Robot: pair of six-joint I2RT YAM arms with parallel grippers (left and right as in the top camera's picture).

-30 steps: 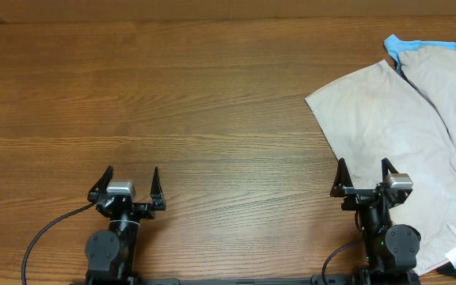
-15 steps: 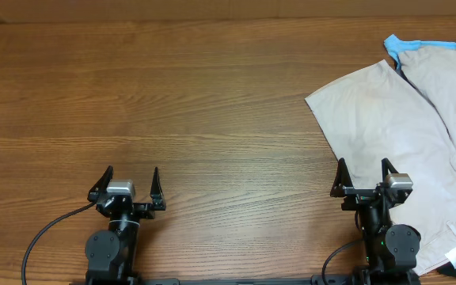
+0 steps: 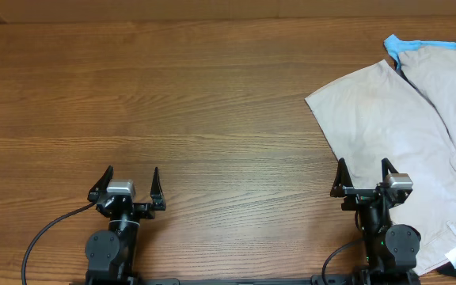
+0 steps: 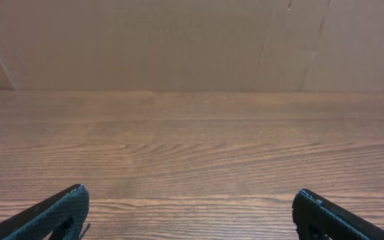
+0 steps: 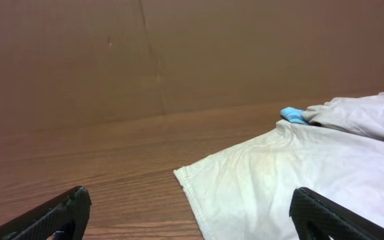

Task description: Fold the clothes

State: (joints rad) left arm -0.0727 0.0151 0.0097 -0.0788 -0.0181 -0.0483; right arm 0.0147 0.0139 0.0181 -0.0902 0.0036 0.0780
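Note:
The pale beige shorts [image 3: 406, 134] lie spread at the right side of the wooden table, one leg hem pointing left, a small white label [image 3: 454, 256] near the front right edge. They also show in the right wrist view [image 5: 292, 173]. My right gripper [image 3: 364, 178] is open and empty at the table's front, its right finger over the shorts' near edge; in the right wrist view [image 5: 192, 207] the hem lies between its fingers. My left gripper [image 3: 127, 184] is open and empty over bare wood at the front left, also in the left wrist view [image 4: 191, 210].
A blue cloth [image 3: 406, 46] peeks out from under the shorts at the back right, also seen in the right wrist view [image 5: 293, 115]. A brown cardboard wall [image 4: 192, 40] stands along the table's far edge. The wooden table [image 3: 172, 103] stretches left of the shorts.

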